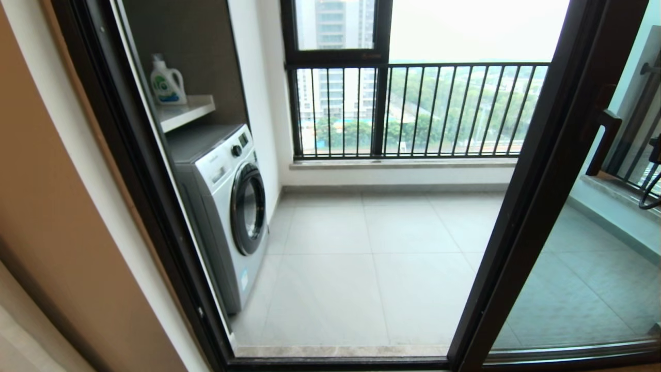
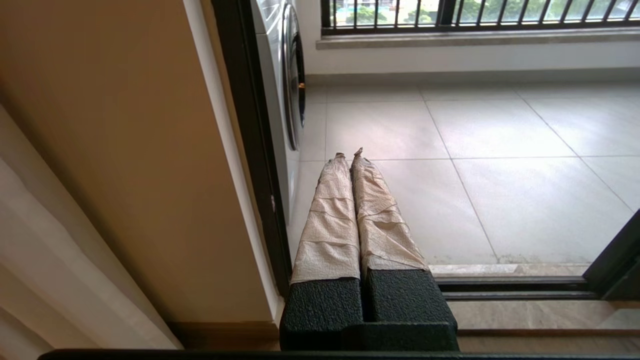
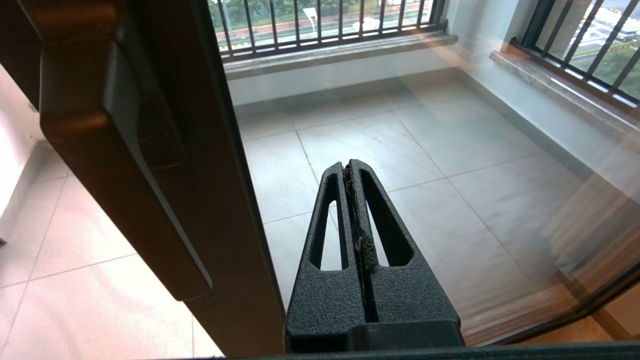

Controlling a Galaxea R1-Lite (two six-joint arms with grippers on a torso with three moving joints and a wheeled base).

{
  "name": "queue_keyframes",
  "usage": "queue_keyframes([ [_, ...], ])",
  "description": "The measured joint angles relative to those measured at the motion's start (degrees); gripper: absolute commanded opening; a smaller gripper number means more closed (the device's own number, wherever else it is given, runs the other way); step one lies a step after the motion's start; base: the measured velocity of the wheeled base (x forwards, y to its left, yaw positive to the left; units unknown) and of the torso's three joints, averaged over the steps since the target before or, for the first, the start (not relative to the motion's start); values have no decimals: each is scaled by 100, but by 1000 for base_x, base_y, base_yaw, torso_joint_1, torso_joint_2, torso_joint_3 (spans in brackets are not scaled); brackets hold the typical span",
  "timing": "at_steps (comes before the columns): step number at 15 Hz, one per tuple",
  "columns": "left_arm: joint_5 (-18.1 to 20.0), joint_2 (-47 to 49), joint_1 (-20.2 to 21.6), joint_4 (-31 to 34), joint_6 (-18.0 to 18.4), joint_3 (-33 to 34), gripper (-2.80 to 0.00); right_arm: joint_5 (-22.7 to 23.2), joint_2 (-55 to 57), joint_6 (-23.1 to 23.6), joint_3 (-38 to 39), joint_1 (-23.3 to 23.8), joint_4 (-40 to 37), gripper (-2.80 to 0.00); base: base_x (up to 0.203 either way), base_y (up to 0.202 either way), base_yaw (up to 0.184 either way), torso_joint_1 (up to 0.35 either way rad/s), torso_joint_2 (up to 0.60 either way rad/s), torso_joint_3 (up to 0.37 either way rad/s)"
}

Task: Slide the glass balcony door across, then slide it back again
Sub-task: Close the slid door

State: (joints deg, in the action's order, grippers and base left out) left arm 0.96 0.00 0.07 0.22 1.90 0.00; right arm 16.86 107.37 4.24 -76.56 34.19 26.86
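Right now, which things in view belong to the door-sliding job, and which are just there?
Job:
- glass balcony door, slid to the right, doorway open
- its handle
- right gripper, jaws shut, beside the handle
- left gripper, jaws shut, idle near the doorway

Bystanders:
- washing machine
- detergent bottle on shelf
- railing

Left gripper [image 2: 348, 152]: black pebbled base, long fingers [image 2: 330, 220] wrapped in creased tan tape. Right gripper [image 3: 348, 167]: bare black textured plastic, slotted tapered fingers [image 3: 385, 220].

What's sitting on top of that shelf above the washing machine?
A white detergent bottle stands on the shelf above the washing machine. The shelf's back part is hidden by the doorway frame.
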Motion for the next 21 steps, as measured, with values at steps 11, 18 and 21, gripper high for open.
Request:
queue_keyframes([
  [11,1,0,1,0,2,0,-280,-526,1025,2,-1084,-832,-4,-280,0,0,0,0,0,0],
  [18,1,0,0,0,0,0,-280,-736,969,0,-1037,-1306,11,-280,0,0,0,0,0,0],
  [21,-1,0,1,2,1,0,-280,-848,929,5,-1008,-1490,0,-280,0,0,0,0,0,0],
])
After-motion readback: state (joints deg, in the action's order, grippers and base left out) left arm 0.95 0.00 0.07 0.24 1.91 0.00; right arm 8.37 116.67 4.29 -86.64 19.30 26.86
